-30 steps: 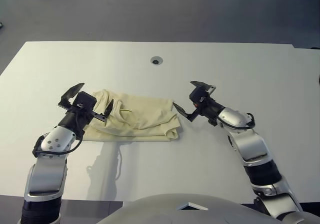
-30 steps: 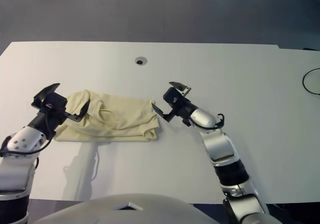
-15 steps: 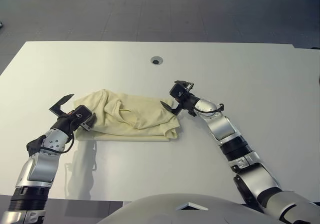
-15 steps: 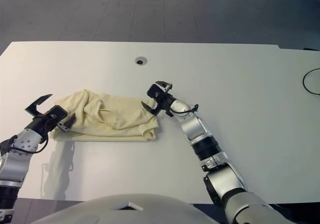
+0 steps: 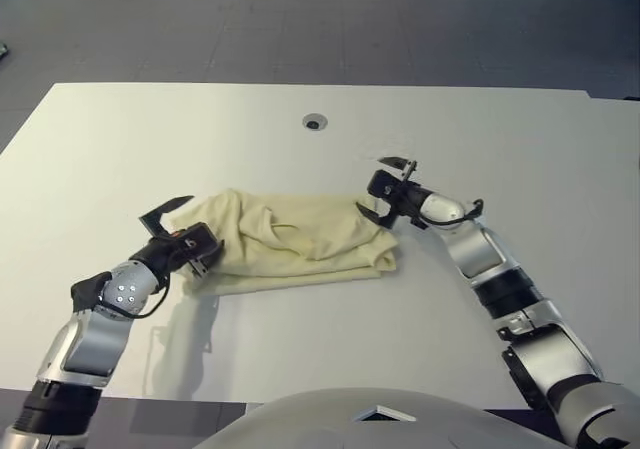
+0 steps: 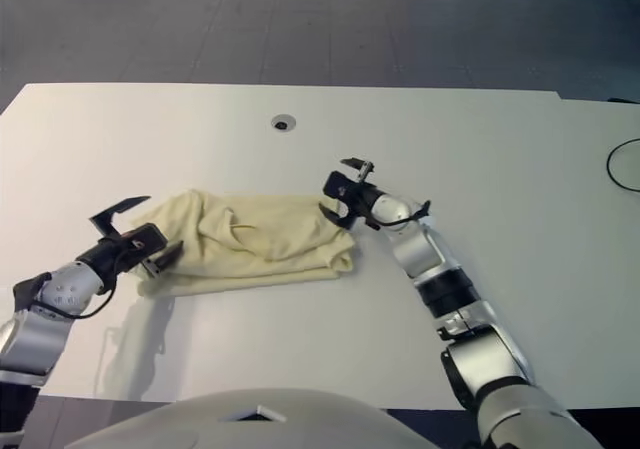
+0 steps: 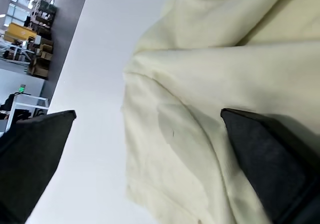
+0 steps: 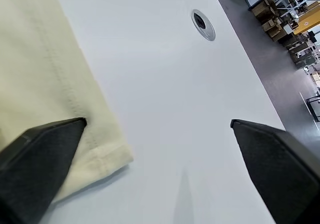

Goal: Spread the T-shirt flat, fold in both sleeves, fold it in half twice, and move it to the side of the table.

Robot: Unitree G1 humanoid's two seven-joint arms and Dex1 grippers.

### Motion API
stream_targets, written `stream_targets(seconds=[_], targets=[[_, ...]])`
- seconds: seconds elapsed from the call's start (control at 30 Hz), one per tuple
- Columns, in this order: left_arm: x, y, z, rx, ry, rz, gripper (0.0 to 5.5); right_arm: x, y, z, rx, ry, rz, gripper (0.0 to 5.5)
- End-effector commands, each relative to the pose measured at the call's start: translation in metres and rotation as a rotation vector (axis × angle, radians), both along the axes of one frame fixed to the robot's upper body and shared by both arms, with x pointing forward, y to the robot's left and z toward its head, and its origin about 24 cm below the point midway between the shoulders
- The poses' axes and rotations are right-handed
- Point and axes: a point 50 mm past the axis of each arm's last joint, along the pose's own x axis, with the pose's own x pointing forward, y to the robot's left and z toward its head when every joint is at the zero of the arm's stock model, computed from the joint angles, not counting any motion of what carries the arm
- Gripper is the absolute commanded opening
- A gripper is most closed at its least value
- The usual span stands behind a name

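While the T-shirt (image 5: 300,244) lies as a folded, rumpled bundle on the bench (image 5: 500,129), left of the middle and nearer our edge than the far one, its long axis runs from our left to our right. We have one arm at each end of it.

The left pincer (image 5: 200,227) sits at the left end with its fingers spread. In the left wrist view one finger (image 7: 270,159) lies over the cloth and the other (image 7: 30,154) over bare bench, so the shirt's edge falls inside the gap. The right pincer (image 5: 372,184) sits at the far right corner, also spread and pinching nothing. One finger (image 8: 40,154) hangs over the hemmed corner and the other (image 8: 275,159) over bare bench.

We judge both arms about equally near. A grasp at either end would need only a closing of the fingers onto the edge already between them. A slide to the side would run along the long axis.

The shirt is a soft, matte, cream knit. It is creased into shallow ridges, and its layers are stacked at the near right corner. A stitched hem shows at the corner in the right wrist view. We expect it to sag and shift if held by one end alone. The bench is smooth and white, with a round cable hole (image 5: 314,122) beyond the shirt.
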Motion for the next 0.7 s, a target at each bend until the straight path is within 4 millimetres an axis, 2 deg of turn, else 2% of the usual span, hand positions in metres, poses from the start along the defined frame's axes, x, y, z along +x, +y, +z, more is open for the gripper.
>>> stream_targets(seconds=[0.03, 0.23, 0.37, 0.53, 0.7], targets=[[-0.022, -0.018, -0.017, -0.029, 0.137, -0.041, 5.40, -0.022, -0.034, -0.026, -0.101, 0.115, -0.068, 5.39], [-0.034, -0.056, -0.029, -0.100, 0.176, -0.125, 5.40, -0.039, -0.049, -0.024, -0.094, 0.107, -0.089, 5.39], [-0.032, -0.074, -0.036, -0.123, 0.170, -0.159, 5.40, -0.058, -0.064, -0.018, -0.090, 0.114, -0.112, 5.39], [-0.035, -0.074, -0.037, -0.140, 0.171, -0.145, 5.40, -0.071, -0.072, -0.008, -0.055, 0.087, -0.154, 5.39], [-0.040, -0.047, -0.017, -0.125, 0.117, -0.055, 5.40, -0.074, -0.073, 0.021, 0.034, -0.007, -0.201, 5.39]])
